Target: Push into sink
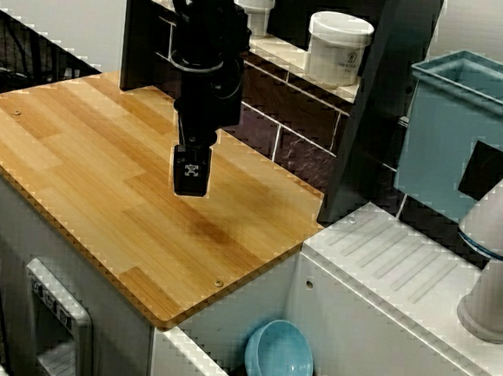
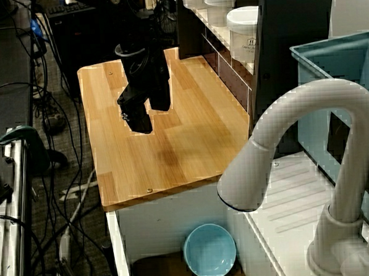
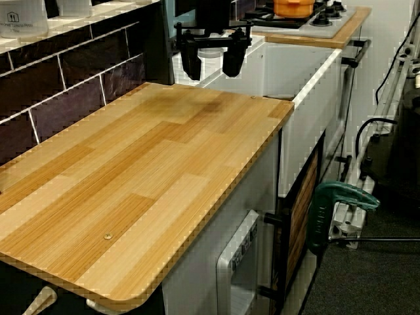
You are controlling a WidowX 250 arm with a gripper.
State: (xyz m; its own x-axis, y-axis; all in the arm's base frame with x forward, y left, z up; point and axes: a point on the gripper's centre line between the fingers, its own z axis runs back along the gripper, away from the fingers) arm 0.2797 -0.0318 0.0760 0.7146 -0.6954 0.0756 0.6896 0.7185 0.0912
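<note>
The black pincer point(image 3: 211, 65) is hanging wide open above the wooden bench point(image 1: 104, 176), gripping nothing. The sunken white-walled sink point(image 1: 224, 321) is lying right against the bench's edge, holding a light blue bowl point(image 1: 280, 358).

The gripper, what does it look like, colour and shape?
The gripper is black, with two blocky fingers hanging from a crossbar. Above it sits a thick, dark, rounded arm. A small whitish cross-shaped marking is clear on the gripper's front.

Evenly lit from overhead, moderately bright. Soft dark shadow on the wooden countertop point(image 1: 129, 187) beneath the gripper point(image 1: 190, 176), toward the sink-side edge. Mild sheen along the planks. Jagged, stair-stepped outlines everywhere. Faucet point(image 2: 296, 150) close up and soft. Floor areas dim.
</note>
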